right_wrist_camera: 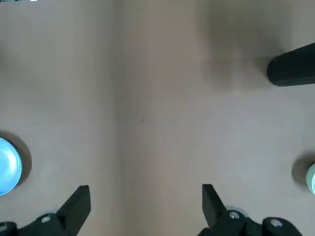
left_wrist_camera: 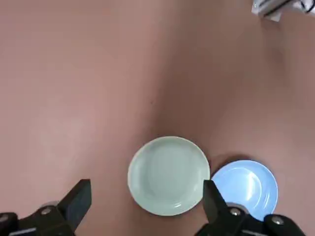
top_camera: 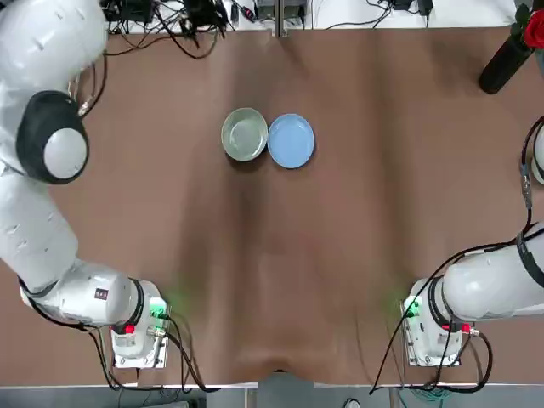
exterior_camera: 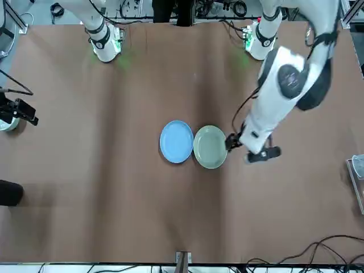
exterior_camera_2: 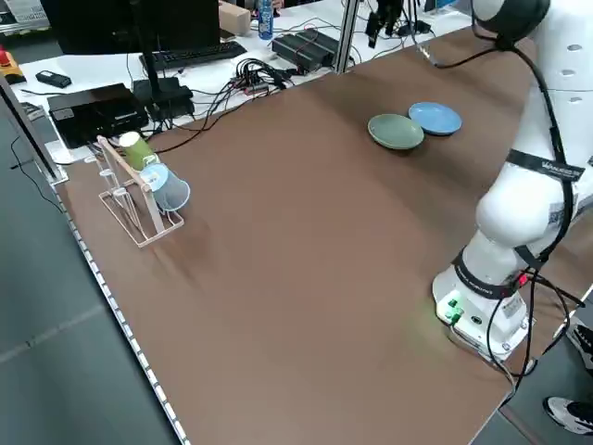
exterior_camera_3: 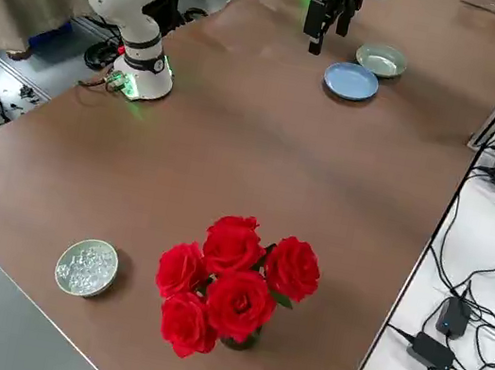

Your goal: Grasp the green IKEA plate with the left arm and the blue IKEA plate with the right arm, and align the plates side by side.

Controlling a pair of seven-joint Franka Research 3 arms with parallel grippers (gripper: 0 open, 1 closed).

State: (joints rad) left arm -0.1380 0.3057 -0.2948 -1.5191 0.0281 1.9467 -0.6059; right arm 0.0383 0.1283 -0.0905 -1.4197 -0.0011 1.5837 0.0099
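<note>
Green plate (top_camera: pixel 245 134), blue plate (top_camera: pixel 291 141): round, plain, glossy, side by side, upper centre of top view. Left gripper (exterior_camera: pixel 254 149), centre right in front view, and right gripper (exterior_camera: pixel 21 111), left edge: both released, fingers apart.

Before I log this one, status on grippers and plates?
Left gripper open, empty. Right gripper open, empty. Green plate beside blue plate. Nothing between them.

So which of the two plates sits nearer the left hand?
The pale grey-green round plastic plate: the left hand is high above it, while the light blue round plastic plate lies on its far side.
</note>
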